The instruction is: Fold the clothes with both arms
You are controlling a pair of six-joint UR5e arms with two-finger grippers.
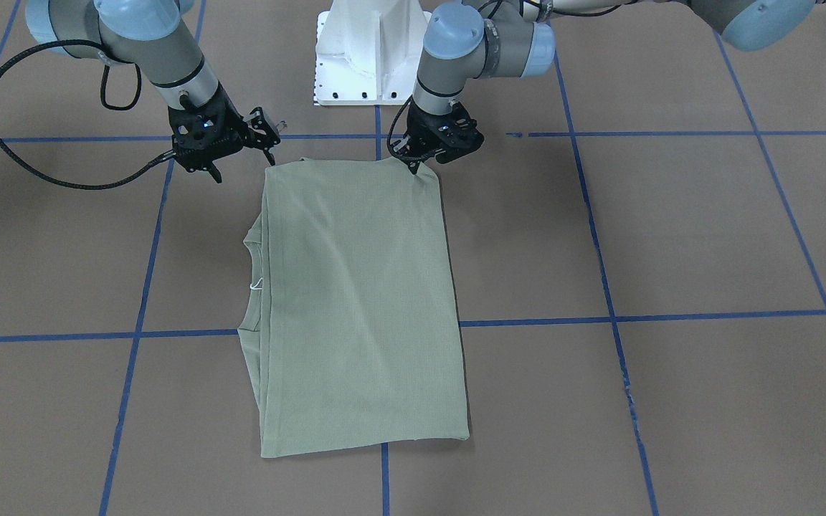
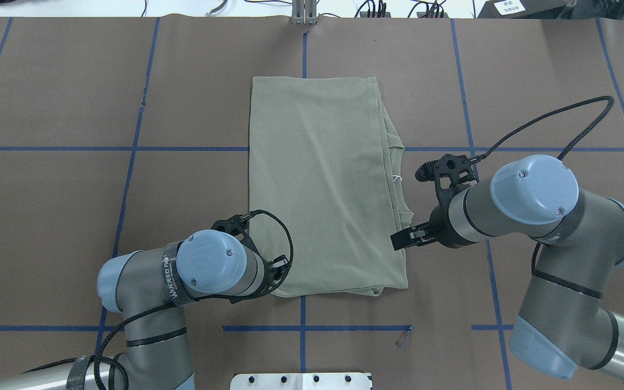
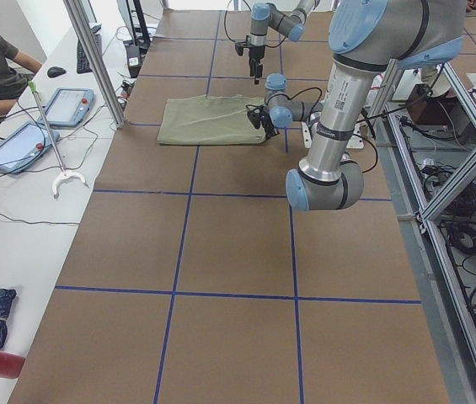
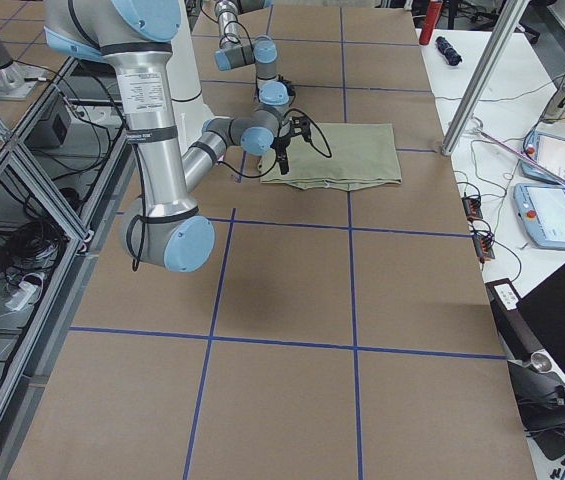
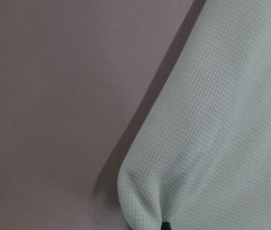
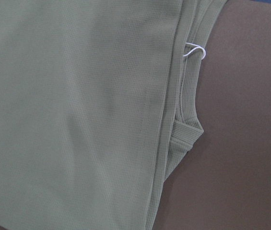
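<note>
Fingers of the left gripper (image 1: pixel 416 165) seem pinched on 1 robot-side corner of the shirt (image 1: pixel 355 301); the right gripper (image 1: pixel 244 163) hangs spread beside the other corner (not touching). On the table (image 1: pixel 671 229), the shirt is already a narrow panel; crosswise folding likely remains.

Bright, even light is thrown from overhead, and soft, diffuse shadows are laid on the table (image 1: pixel 671 229) around the right arm (image 1: pixel 155 50). The left wrist view is washed pale and slightly blurred, a dark shadow hugging the shirt (image 5: pixel 221 120) edge; the right wrist view is rendered sharper, knit texture resolved
</note>
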